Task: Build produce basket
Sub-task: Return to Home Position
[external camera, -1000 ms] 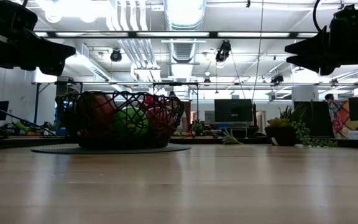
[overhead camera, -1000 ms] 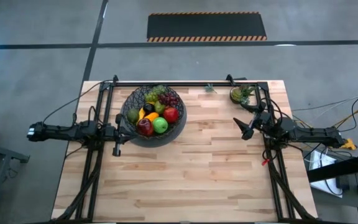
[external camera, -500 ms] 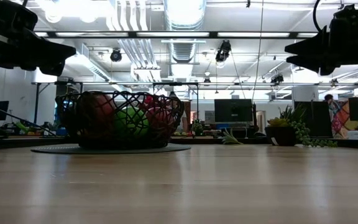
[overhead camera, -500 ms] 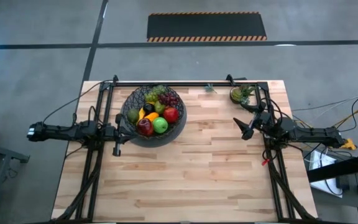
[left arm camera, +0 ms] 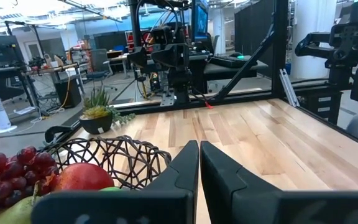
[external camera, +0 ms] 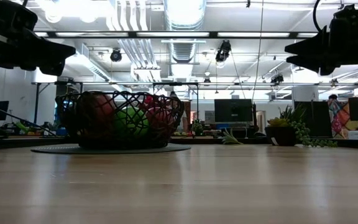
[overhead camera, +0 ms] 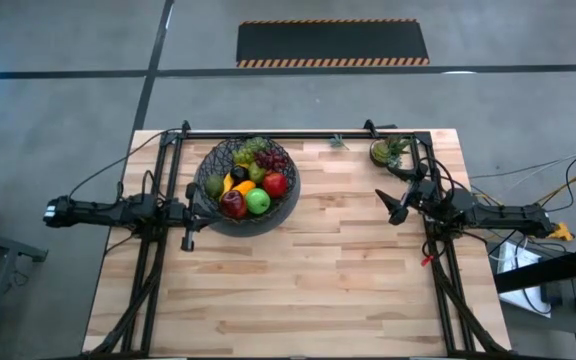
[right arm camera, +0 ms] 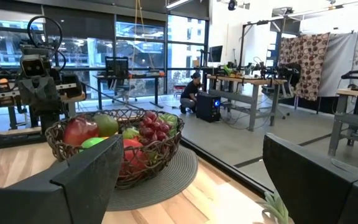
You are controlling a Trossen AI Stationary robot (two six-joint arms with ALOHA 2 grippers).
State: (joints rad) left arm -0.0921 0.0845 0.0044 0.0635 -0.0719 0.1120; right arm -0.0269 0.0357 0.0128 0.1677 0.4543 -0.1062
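The black wire-mesh basket [overhead camera: 246,186] stands on a round grey mat at the table's far left of centre. It holds the produce [overhead camera: 249,183]: red and green apples, grapes, a banana, an orange piece, a pear. It also shows in the low view [external camera: 122,119] and the right wrist view [right arm camera: 117,144]. My left gripper [overhead camera: 190,213] is shut and empty, raised just left of the basket's near side; its wrist view [left arm camera: 199,163] shows the fingers closed. My right gripper [overhead camera: 392,203] is open and empty, raised over the table's right side.
A small potted green plant [overhead camera: 385,151] stands at the table's far right corner. The black arm frames [overhead camera: 168,200] run along both table sides, with a bar along the far edge. Bare wood fills the table's middle and near half.
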